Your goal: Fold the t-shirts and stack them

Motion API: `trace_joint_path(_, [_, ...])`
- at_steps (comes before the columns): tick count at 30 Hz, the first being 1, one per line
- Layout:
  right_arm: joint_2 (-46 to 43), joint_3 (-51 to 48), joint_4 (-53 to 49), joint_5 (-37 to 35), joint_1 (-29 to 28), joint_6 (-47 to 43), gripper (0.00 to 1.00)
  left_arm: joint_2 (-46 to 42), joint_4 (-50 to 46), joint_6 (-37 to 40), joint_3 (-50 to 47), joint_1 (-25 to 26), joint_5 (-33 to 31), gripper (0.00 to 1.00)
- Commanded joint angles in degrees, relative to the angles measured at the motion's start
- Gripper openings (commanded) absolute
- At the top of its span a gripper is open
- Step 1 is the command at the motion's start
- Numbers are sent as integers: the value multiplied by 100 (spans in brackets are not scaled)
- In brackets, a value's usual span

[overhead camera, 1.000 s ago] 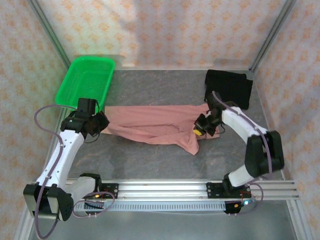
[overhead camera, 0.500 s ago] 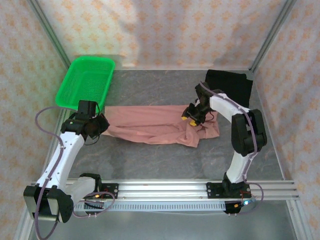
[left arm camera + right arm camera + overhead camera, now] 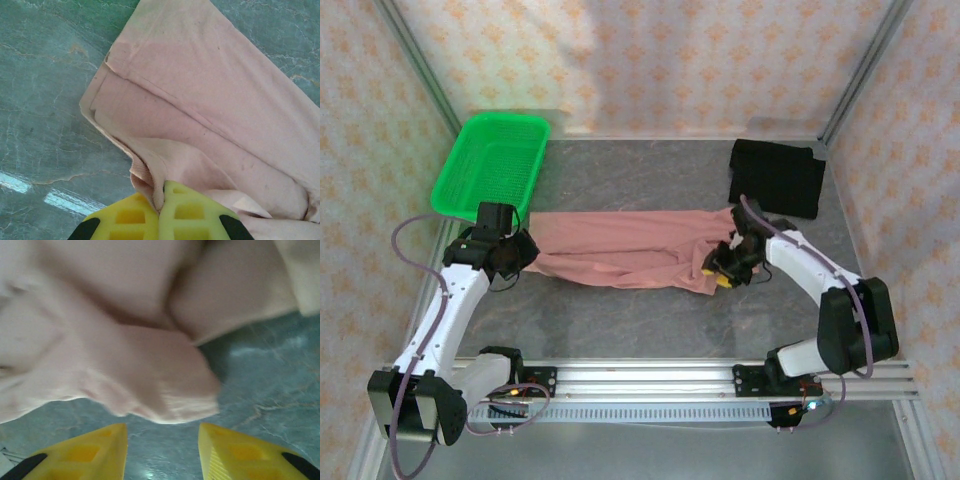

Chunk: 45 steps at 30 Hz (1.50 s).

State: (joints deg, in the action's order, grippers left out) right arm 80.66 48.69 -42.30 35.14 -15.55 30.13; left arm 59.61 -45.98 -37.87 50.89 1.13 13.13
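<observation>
Pink t-shirt [image 3: 620, 250] stretched in a crumpled band across the middle; black t-shirt [image 3: 776, 177] folded square at the far right.
Soft matte cloth, ridged with folds. Left gripper [image 3: 161, 192] pinches a fold at the pink shirt's left end, yellow jaws pressed together; right gripper [image 3: 161, 432] stands spread over bare surface beside a rolled cloth end. Grey-green marbled table [image 3: 620, 320], faintly glossy; green mesh basket [image 3: 490, 165] far left; peach patterned walls [image 3: 670, 60].

Bright, even light; right wrist view blurred; faint glare on table [image 3: 35, 150]
</observation>
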Motion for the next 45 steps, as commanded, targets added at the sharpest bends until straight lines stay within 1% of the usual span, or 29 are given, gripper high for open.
trace_joint_path(1, [40,-209,535,-33,-14,205,40,-30,-56,16,-1,6,-11,0])
trace_joint_path(4, [94,-395,777,-128,-51,265,39,-72,-76,25,-13,9,-37,0])
trace_joint_path(7, [249,-496,993,-157,-134,385,32,-97,-77,16,-57,2,-26,0])
trace_joint_path(8, [297,-511,1061,-173,-184,457,28,-112,-89,21,-68,11,-37,0])
trace_joint_path(10, [354,-593,1280,-133,-259,635,17,-149,-104,33,-96,10,-86,0])
trace_joint_path(11, [371,-643,1453,22,-281,780,9,-173,-111,32,-113,7,-105,0])
trace_joint_path(13, [316,-701,1713,253,-362,1071,0,-200,-130,47,-123,7,-115,0])
trace_joint_path(17, [-29,-667,1821,596,-585,1519,0,-270,-158,52,-179,9,-155,0])
trace_joint_path(20, [-145,-702,1812,848,-601,1802,0,-279,-113,17,-245,10,-148,0])
trace_joint_path(25, [-122,-887,2313,1407,-788,2609,0,-258,-104,25,-273,10,-151,0])
trace_joint_path(28, [-92,-958,2424,1456,-970,2846,0,-249,-87,25,-288,9,-152,0])
trace_joint_path(30, [-160,-1083,2708,1570,-997,3075,0,-249,-78,8,-304,5,-147,0])
trace_joint_path(31, [-221,-1049,2631,1563,-977,3004,0,-249,-78,-2,-316,10,-144,0])
trace_joint_path(32, [-320,-921,2258,1406,-918,2771,1,-257,-86,-7,-324,4,-144,0])
trace_joint_path(34, [-553,-494,1388,960,-773,2262,15,-281,-103,-6,-324,10,-144,0])
trace_joint_path(36, [-610,-70,709,735,-498,1741,32,-306,-122,-1,-317,9,-157,0])
trace_joint_path(38, [-566,197,269,631,-161,1314,40,-319,-131,7,-309,6,-149,0])
trace_joint_path(39, [-516,303,72,570,31,1106,43,-319,-130,7,-317,10,-145,0])
trace_joint_path(42, [-367,454,-124,523,560,719,44,-336,-174,31,-283,3,-131,0])
trace_joint_path(45, [-104,616,-142,381,822,443,43,-371,-195,51,-264,10,-144,0])
